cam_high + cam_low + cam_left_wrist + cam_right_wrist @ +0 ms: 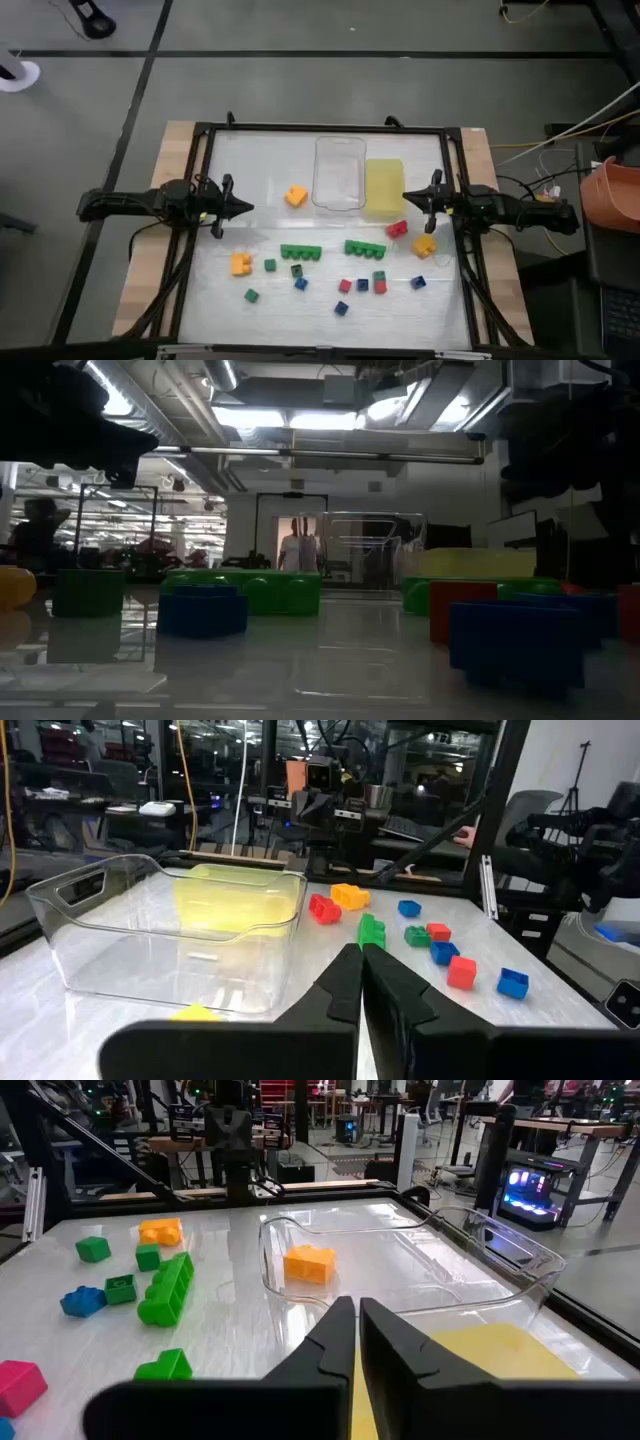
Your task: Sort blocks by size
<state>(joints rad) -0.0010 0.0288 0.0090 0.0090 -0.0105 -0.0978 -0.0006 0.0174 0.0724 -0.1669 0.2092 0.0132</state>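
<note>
A white surface (250,160) sits inside a dark frame on a wooden top, in a workshop of benches, cables and ceiling lights; in the low view a person stands far off in a doorway.

At the back middle of the surface stand a clear tray (339,172) and, touching its right side, a yellow tray (384,186). Both look empty, which fits a sort not yet begun: they are probably the two bins for the sizes.

The blocks lie loose on the near half. Two green bars (301,251) lie end to end in the middle, apart from each other. An orange block (296,196) sits just left of the clear tray, outside it; seen through the tray wall in the right wrist view it only seems to be inside. Another orange piece (240,264) lies near the left, a red block (397,229) and an orange one (425,245) near the right, and small green, blue and red cubes (362,285) are scattered along the front.

The left tool (243,207) hangs at the left edge, its fingers pressed together on nothing, pointing inward. The right tool (408,200) mirrors it at the right, just beside the yellow tray, fingers likewise together and empty. Both look parked clear of the blocks, likely so each can take its own side.
</note>
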